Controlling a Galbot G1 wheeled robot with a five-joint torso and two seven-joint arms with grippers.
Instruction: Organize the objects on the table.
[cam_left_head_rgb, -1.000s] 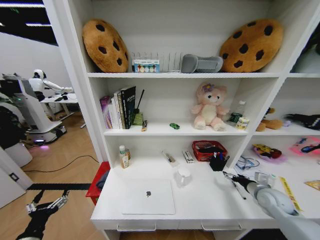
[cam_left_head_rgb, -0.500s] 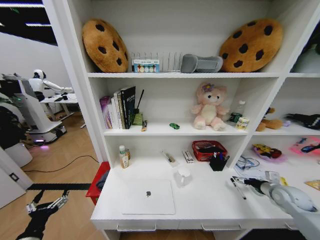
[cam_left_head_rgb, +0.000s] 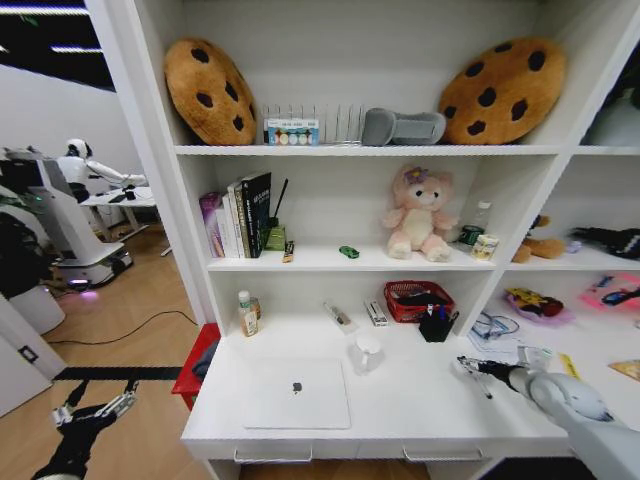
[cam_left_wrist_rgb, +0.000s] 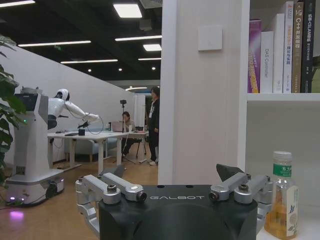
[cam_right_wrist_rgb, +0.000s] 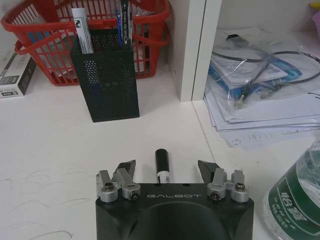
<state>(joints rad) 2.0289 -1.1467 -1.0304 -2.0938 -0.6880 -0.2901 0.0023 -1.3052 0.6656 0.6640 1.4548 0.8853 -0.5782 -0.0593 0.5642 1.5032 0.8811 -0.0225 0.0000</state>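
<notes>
The left gripper (cam_left_head_rgb: 92, 411) is hanging low beside the table (cam_left_head_rgb: 420, 400), fingers spread. The silver laptop (cam_left_head_rgb: 297, 393) is lying shut. The right gripper (cam_right_wrist_rgb: 166, 170), fingers spread, is apparently straddling a black pen (cam_right_wrist_rgb: 162, 164).

Item count, as visible:

- Round brown cookie-shaped cushions: two, one (cam_left_head_rgb: 210, 90) at the left of the top shelf and one (cam_left_head_rgb: 503, 90) at the right.
- Pink plush bear (cam_left_head_rgb: 419, 214): one, middle shelf.
- Red wire basket (cam_left_head_rgb: 418, 300): one.
- Black mesh pen holder (cam_right_wrist_rgb: 106, 80): one.
- Closed silver laptop (cam_left_head_rgb: 297, 393): one, on the white desk top (cam_left_head_rgb: 420, 400).
- Small green toy car (cam_left_head_rgb: 348, 252): one.
- Amber liquid bottle (cam_left_head_rgb: 246, 314): one.
- Black pen (cam_right_wrist_rgb: 162, 165): one.
</notes>
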